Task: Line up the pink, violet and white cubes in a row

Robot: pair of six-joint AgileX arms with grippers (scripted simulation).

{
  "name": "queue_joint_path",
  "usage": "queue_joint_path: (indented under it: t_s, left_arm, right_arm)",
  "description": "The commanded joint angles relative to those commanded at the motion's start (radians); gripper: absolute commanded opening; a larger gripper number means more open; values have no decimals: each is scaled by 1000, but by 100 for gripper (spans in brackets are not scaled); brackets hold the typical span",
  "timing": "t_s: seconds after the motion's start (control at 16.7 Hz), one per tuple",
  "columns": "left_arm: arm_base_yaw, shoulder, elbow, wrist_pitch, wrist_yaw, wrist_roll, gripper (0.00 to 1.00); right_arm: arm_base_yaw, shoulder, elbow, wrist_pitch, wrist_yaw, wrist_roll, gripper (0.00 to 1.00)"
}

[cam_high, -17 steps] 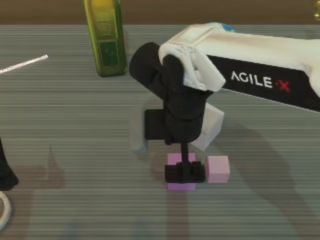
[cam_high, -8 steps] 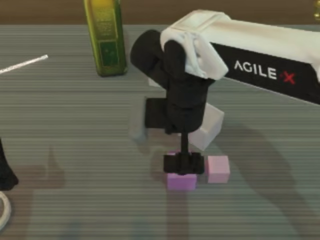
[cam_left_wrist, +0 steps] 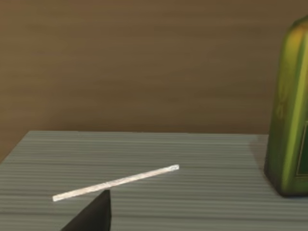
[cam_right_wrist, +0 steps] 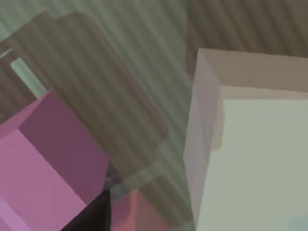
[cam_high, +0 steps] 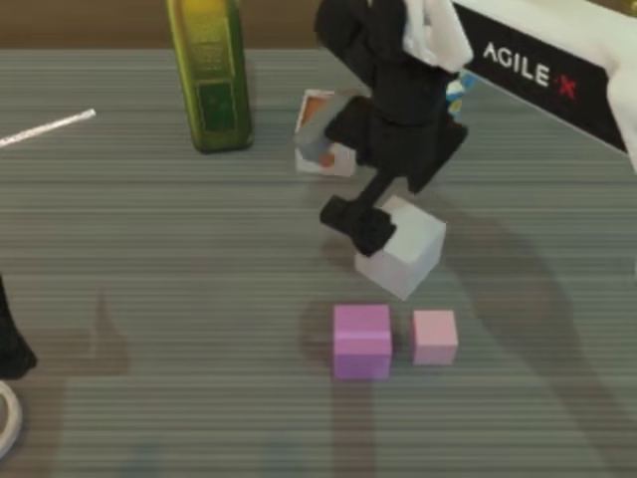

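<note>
White cube (cam_high: 408,254) under raised right gripper (cam_high: 358,224), arm angled above.

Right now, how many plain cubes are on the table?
3. The violet cube and the pink cube sit side by side, slightly apart; the white cube stands behind them, partly covered by the right end effector.

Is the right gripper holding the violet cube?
No, the violet cube sits alone on the table beside the pink cube, with the right gripper up over the white cube.

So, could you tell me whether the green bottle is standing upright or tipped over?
Upright. In the top view the green bottle stands on its base at the table's far edge; the left wrist view shows its side rising vertically.
</note>
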Motion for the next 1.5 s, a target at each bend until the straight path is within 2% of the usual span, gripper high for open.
queue_joint_path:
  t_s: [0.12,0.48,0.9,1.2,1.5]
  left_arm:
    - [0,0,0,0,0,0,100]
    - [0,0,0,0,0,0,100]
    - [0,0,0,0,0,0,100]
    - [0,0,0,0,0,0,100]
    - [0,0,0,0,0,0,100]
  right_arm:
    - [-25,28,41,-19,2,41,100]
    - [-26,31,27,-3,2,46,100]
    - [-27,82,-180,261,2,48,100]
    - [-26,91,-207,290,3,48,100]
    - [-26,91,-207,290,3,48,62]
